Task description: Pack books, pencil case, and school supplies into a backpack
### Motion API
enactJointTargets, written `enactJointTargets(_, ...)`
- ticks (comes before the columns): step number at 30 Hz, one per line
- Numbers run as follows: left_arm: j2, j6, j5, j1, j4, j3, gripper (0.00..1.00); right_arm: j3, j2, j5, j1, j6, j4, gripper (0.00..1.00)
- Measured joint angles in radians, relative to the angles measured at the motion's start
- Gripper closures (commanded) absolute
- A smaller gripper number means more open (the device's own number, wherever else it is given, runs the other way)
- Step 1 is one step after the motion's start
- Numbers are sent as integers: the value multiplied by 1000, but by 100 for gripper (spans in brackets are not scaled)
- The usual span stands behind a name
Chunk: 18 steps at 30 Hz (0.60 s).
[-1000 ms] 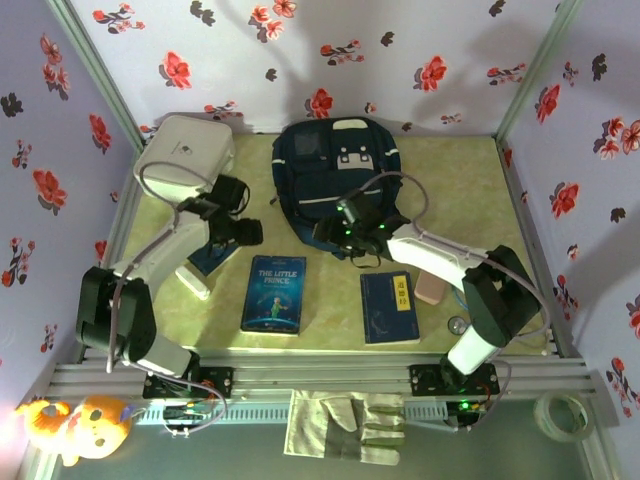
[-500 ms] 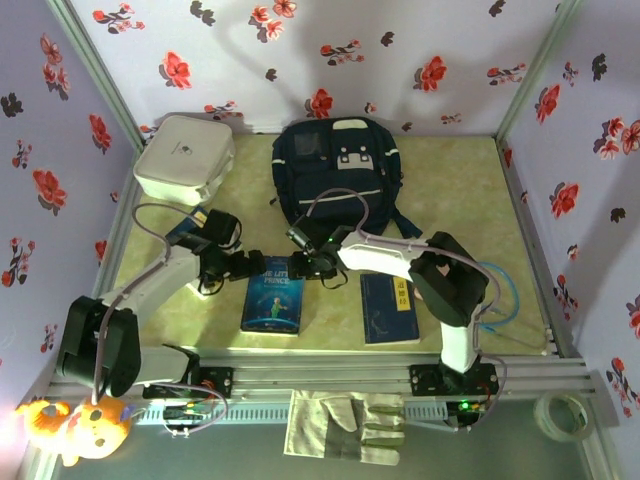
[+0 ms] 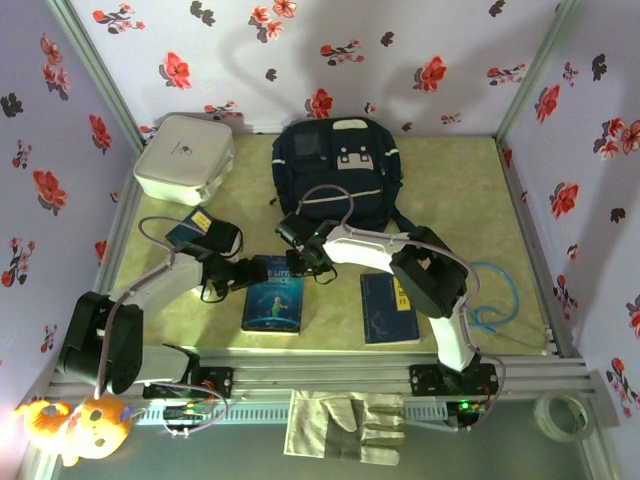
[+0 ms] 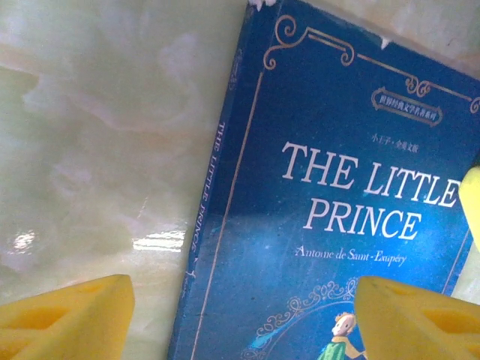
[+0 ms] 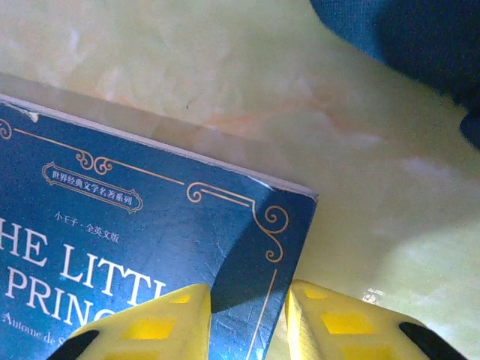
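"The Little Prince" point(image 3: 272, 295), one of the blue books, lies flat on the table in front of the navy backpack point(image 3: 338, 175). My left gripper point(image 3: 250, 272) hangs open over its spine point(image 4: 201, 247); one yellow finger point(image 4: 67, 315) is over the table, the other over the cover. My right gripper point(image 3: 312, 265) stands at the book's top right corner point(image 5: 289, 210), jaws a narrow gap apart astride the edge point(image 5: 247, 322). A navy book with a label strip point(image 3: 388, 307) lies to the right. A smaller book point(image 3: 188, 229) sits to the left. The pencil case is hidden.
A white square box point(image 3: 185, 158) stands at the back left beside the backpack. A blue stethoscope point(image 3: 490, 300) loops at the right edge of the table. A work glove point(image 3: 345, 420), a tape roll point(image 3: 560, 415) and a plush toy point(image 3: 75, 425) lie off the table in front.
Both arms have swung in to the Little Prince book, the right from the backpack's lower edge, the left from the small book. The right jaws have narrowed.
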<state>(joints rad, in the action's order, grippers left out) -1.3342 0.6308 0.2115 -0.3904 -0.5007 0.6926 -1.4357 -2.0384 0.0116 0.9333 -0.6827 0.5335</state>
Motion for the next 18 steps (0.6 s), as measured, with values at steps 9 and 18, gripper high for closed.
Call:
enactJointTargets(9,-45,11,8,0,38,-22,43,-109,-82,21,-24,3,-18,75)
enactJointTargets(18,0,79,59,2,127,-100,46,-95,-72,47,-26,-42,-39,51)
